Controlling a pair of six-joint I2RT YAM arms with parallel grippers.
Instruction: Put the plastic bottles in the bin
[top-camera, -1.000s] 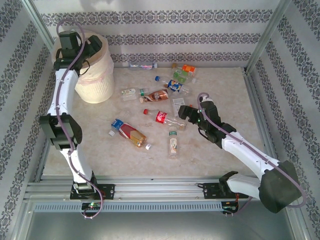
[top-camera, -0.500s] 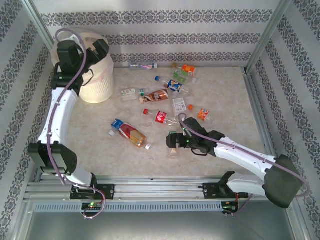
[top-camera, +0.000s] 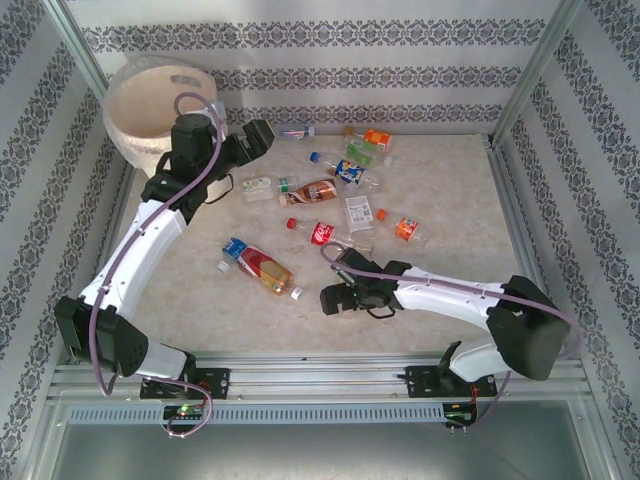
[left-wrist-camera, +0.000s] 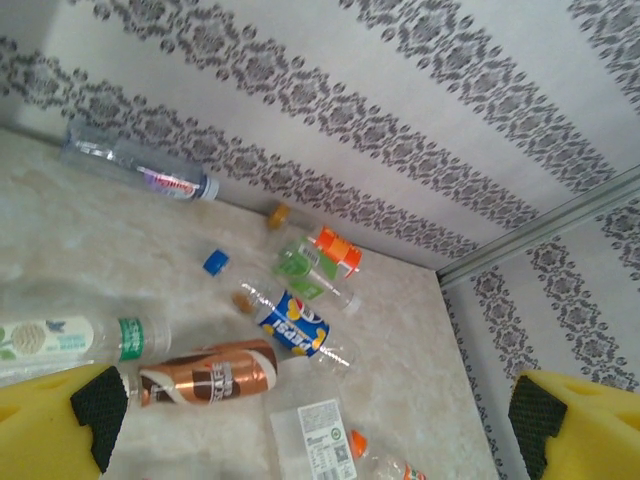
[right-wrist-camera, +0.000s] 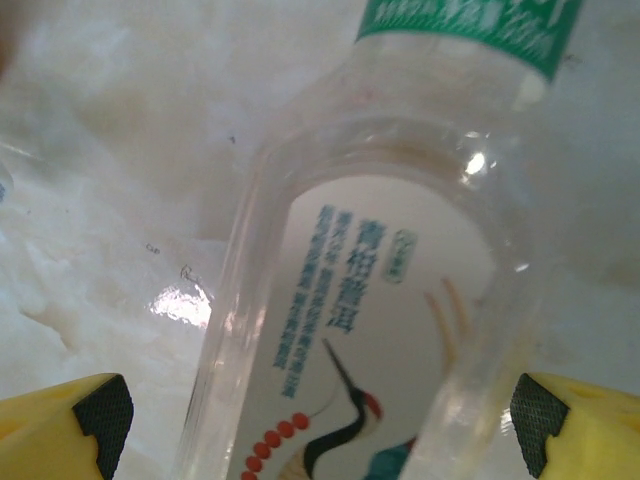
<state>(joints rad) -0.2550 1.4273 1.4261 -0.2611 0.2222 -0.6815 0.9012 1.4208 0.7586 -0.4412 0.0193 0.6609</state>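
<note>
Top external view: the cream bin (top-camera: 128, 128) stands in the upper left corner of the table (top-camera: 460, 200), against the patterned wall (top-camera: 400, 75). The left gripper (top-camera: 255, 140) hangs just right of the bin, above the table, and nothing is in it. The bottles lie loose across the middle of the frame: a clear bottle (top-camera: 285, 131) along the back wall, a brown bottle (top-camera: 315, 190) and a red cola bottle (top-camera: 322, 234) near the centre, and a red-and-blue bottle (top-camera: 258, 262) lower left of them. The right gripper (top-camera: 333, 298) is low over the table in the lower middle of the frame, well apart from the bin. Left wrist view: the two yellow fingers (left-wrist-camera: 60, 430) sit in the bottom corners, wide apart with nothing between them. Beyond them lie the brown bottle (left-wrist-camera: 210, 372), a blue-label bottle (left-wrist-camera: 293, 322) with a blue cap, a white-and-green bottle (left-wrist-camera: 70, 338) at the left edge, and the clear bottle (left-wrist-camera: 140, 165) at the foot of the wall. Right wrist view: the fingers (right-wrist-camera: 60, 435) are spread in the bottom corners, and a green-capped bottle (right-wrist-camera: 380, 330) with a white crane label lies on the table between them, close to the camera. Neither pad (right-wrist-camera: 105, 420) touches it.
</note>
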